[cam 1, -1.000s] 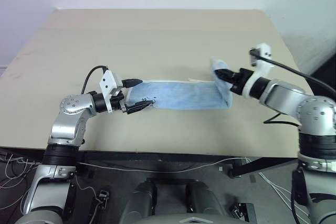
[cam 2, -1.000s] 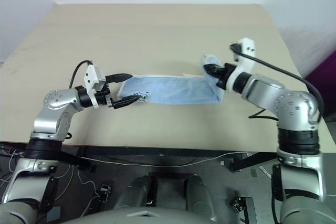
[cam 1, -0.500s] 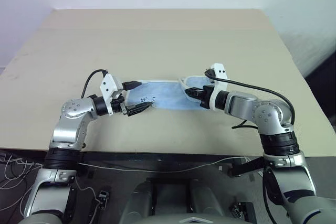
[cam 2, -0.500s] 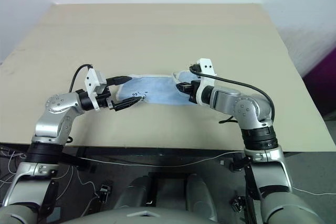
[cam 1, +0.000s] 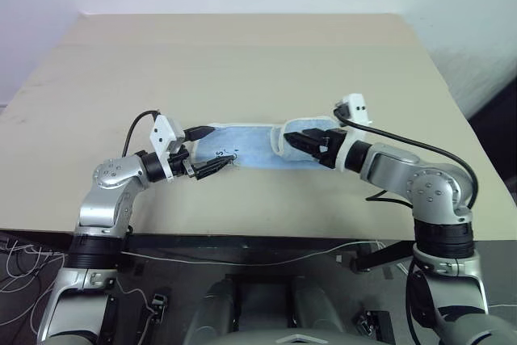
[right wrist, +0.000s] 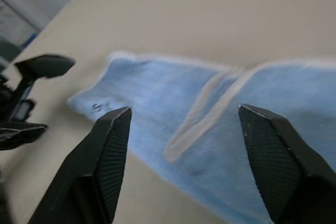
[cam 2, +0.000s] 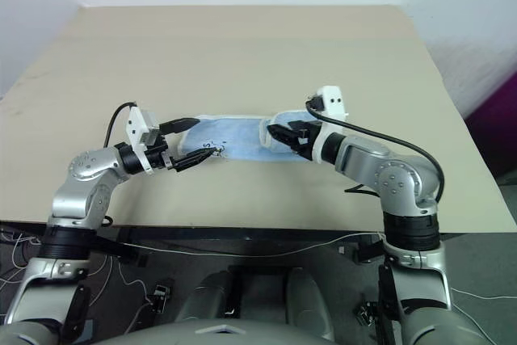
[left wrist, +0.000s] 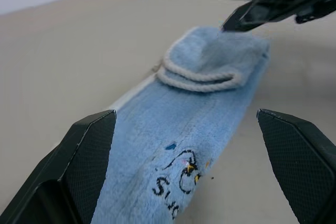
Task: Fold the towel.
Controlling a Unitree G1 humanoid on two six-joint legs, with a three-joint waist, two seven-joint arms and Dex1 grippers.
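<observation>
The towel [cam 1: 254, 145] lies as a narrow strip at frame centre on the table [cam 1: 242, 62]. Its right end has been carried over and laid back on the strip. The right gripper [cam 1: 297, 141], clamped on that end a second ago, is now parted above it. The left gripper [cam 1: 212, 149] remains spread around the left end. One fold is judged placed.

Dark print on towel [left wrist: 199, 129], partly readable, begins "Su", rest cut off.
</observation>
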